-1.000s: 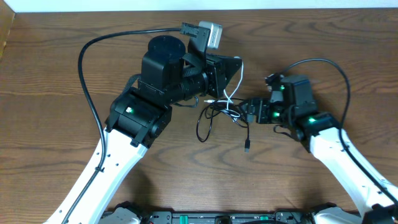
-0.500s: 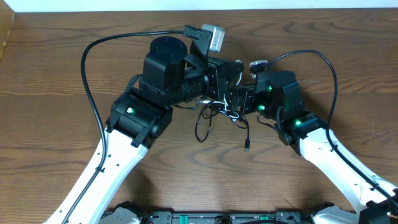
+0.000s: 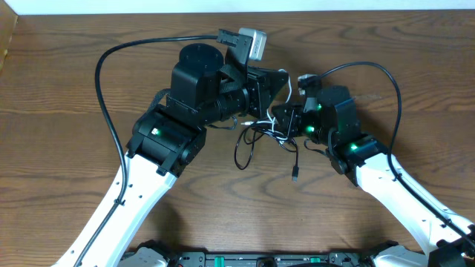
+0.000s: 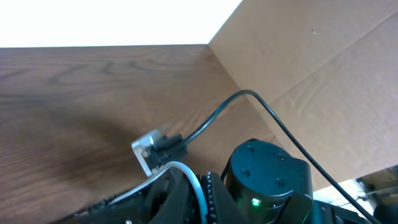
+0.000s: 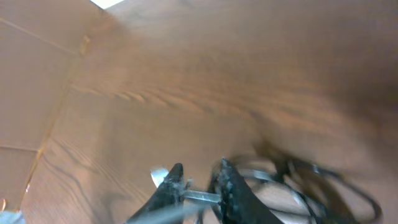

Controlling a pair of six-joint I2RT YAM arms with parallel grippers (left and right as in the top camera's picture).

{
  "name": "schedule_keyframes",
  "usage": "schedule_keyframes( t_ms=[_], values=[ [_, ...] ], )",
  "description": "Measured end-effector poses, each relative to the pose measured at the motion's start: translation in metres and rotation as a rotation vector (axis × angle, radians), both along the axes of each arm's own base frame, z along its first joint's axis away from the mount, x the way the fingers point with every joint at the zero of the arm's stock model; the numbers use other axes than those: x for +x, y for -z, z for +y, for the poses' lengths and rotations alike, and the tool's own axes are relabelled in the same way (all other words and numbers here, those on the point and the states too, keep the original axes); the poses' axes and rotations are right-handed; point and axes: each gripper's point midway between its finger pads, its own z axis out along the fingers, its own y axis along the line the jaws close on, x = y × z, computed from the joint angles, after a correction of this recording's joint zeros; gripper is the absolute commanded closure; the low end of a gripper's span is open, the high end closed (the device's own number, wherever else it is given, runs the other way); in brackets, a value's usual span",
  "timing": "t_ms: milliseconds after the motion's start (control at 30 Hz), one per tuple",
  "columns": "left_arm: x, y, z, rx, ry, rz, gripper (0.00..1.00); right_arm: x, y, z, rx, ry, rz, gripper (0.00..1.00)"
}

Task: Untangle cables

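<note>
The cables lie knotted at the table's middle: white strands [image 3: 276, 132] mixed with a thin black loop [image 3: 239, 154], and one black plug end [image 3: 295, 176] trailing toward the front. My left gripper [image 3: 276, 83] hovers just behind the knot. It is shut on the white cable [image 4: 193, 177], which arches up between its jaws. My right gripper [image 3: 279, 117] presses into the knot's right side. In the blurred right wrist view its jaws [image 5: 200, 171] stand nearly together, with a pale stretch of white cable [image 5: 202, 198] pinched between them. Black cables [image 5: 311, 180] lie just beyond.
The left arm's thick black cable [image 3: 104, 81] arcs over the table's left half, and the right arm's cable [image 3: 387, 74] loops behind its wrist. A cardboard wall [image 4: 323, 56] stands along the table's side. The table's back edge [image 3: 371, 10] is well behind both grippers.
My right arm swung left into the knot and its jaws closed from wide open onto the white cable. The left arm held still, keeping its grip.
</note>
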Motion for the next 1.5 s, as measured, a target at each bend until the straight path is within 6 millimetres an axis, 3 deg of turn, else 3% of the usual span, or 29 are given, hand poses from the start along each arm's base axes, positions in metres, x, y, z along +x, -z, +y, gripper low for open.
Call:
schedule_keyframes(
  t_ms=[367, 467, 600, 667, 900, 967, 1067, 1167, 1267, 1367, 1500],
  values=[
    [0.013, 0.014, 0.016, 0.095, -0.101, -0.017, 0.92, -0.018, 0.026, -0.009, -0.065, -0.006, 0.119, 0.99],
    [0.014, 0.021, 0.019, 0.124, -0.113, -0.010, 0.64, -0.021, 0.030, -0.010, -0.078, -0.008, 0.139, 0.99],
    [0.015, 0.040, 0.028, 0.197, -0.143, 0.030, 0.41, -0.031, 0.042, -0.016, -0.115, -0.004, 0.195, 0.99],
    [0.016, 0.053, 0.032, 0.236, -0.164, 0.065, 0.36, -0.037, 0.052, -0.025, -0.159, 0.014, 0.235, 0.99],
    [0.011, 0.104, 0.049, 0.393, -0.201, 0.212, 0.35, -0.049, 0.079, -0.066, -0.323, 0.128, 0.338, 0.99],
    [0.009, 0.117, 0.052, 0.430, -0.203, 0.253, 0.36, -0.046, 0.075, -0.074, -0.325, 0.155, 0.330, 0.99],
    [0.005, 0.139, 0.055, 0.486, -0.195, 0.324, 0.36, -0.041, 0.055, -0.080, -0.306, 0.182, 0.268, 0.98],
    [0.005, 0.154, 0.055, 0.515, -0.190, 0.363, 0.36, -0.040, 0.030, -0.080, -0.279, 0.184, 0.193, 0.85],
    [0.007, 0.162, 0.053, 0.529, -0.187, 0.382, 0.35, -0.042, 0.010, -0.082, -0.263, 0.185, 0.144, 0.79],
    [0.008, 0.170, 0.053, 0.543, -0.184, 0.400, 0.35, -0.049, 0.008, -0.085, -0.275, 0.184, 0.161, 0.76],
    [0.008, 0.189, 0.053, 0.580, -0.177, 0.451, 0.35, -0.066, 0.024, -0.095, -0.332, 0.183, 0.246, 0.73]
  ],
)
